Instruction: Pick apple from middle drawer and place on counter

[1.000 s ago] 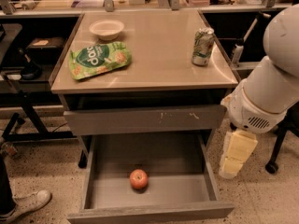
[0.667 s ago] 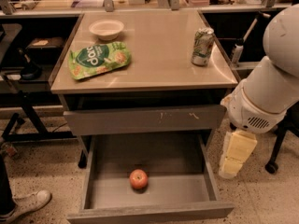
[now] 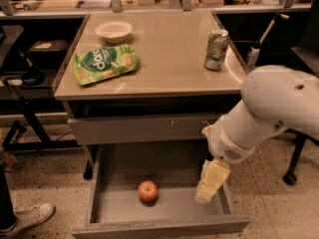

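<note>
The apple (image 3: 147,190), small and red-orange, lies on the floor of the open middle drawer (image 3: 114,210), a little left of its centre. The gripper (image 3: 207,194), with pale yellow fingers, hangs below the white arm (image 3: 269,113) over the right part of the drawer, to the right of the apple and apart from it. The counter (image 3: 164,63) is the glossy beige top above the drawers.
On the counter lie a green snack bag (image 3: 105,62), a white bowl (image 3: 113,31) and a soda can (image 3: 216,49). A closed drawer front with white scratches (image 3: 144,128) sits above the open drawer. A workbench runs behind. A person's shoe (image 3: 25,219) is at the lower left.
The arm and gripper have swung left and now hang over the right part of the open drawer, closer to the apple. The apple has not moved.
</note>
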You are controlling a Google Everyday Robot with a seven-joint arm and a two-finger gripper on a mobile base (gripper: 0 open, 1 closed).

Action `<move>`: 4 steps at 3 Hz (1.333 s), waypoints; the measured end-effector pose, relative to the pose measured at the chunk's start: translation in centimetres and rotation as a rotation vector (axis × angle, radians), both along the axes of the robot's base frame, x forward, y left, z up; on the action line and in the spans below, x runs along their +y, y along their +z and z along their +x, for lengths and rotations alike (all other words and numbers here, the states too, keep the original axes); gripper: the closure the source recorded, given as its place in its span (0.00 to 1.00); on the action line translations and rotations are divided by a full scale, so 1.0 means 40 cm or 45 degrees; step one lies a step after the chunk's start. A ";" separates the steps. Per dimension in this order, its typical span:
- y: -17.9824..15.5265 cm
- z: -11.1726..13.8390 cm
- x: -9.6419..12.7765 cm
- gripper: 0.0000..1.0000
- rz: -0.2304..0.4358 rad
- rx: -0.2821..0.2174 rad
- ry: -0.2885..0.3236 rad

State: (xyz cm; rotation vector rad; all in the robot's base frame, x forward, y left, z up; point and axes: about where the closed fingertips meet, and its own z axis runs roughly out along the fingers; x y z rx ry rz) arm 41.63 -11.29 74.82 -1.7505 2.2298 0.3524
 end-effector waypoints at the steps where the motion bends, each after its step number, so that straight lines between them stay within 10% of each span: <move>1: -0.113 0.021 0.072 0.00 0.088 0.065 -0.001; 3: -0.188 0.043 0.102 0.00 0.120 0.051 0.004; 4: -0.377 0.108 0.154 0.00 0.117 0.048 0.007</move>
